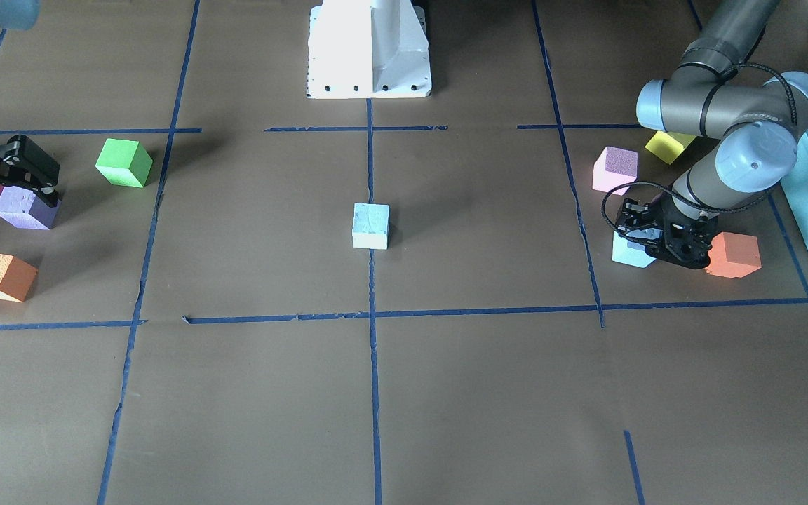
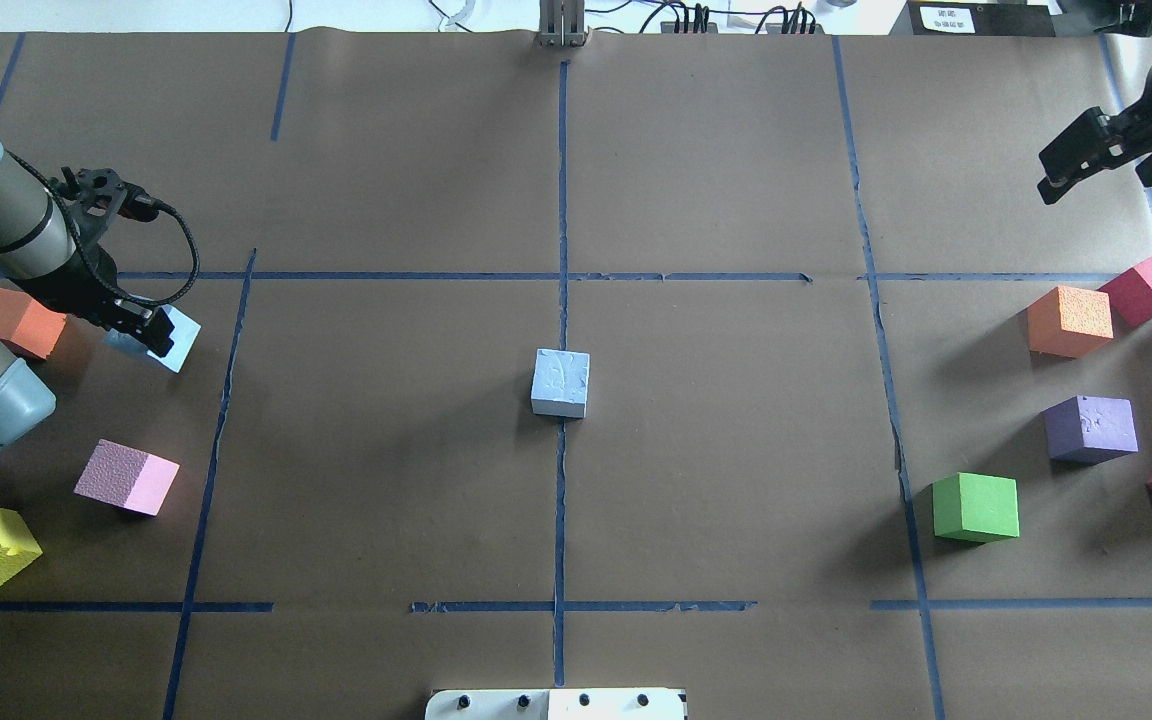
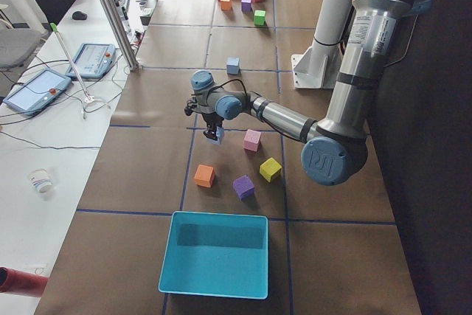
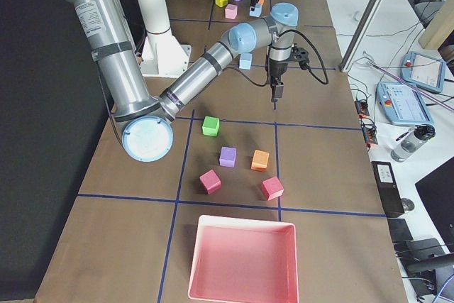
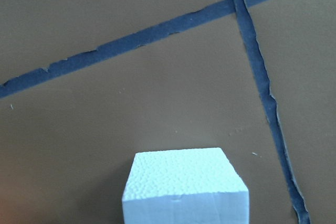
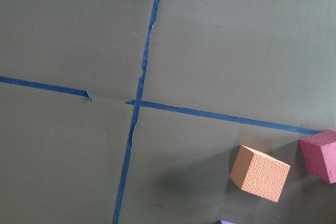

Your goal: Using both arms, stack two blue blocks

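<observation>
Brown desk: blue block at centre; left hand grips second blue block far left; right hand open, empty; stacking pending.

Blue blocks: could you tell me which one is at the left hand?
The blue block beside the orange cube, at the left hand; the other blue block sits alone mid-table.

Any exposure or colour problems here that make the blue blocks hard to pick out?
Left wrist view: the close-up blue block reads almost white, though its pitted top is sharp. Front-facing view: the white pedestal is blown out; the centre blue block shows clearly. Right wrist view: dim, greenish, no blue block shown.
</observation>
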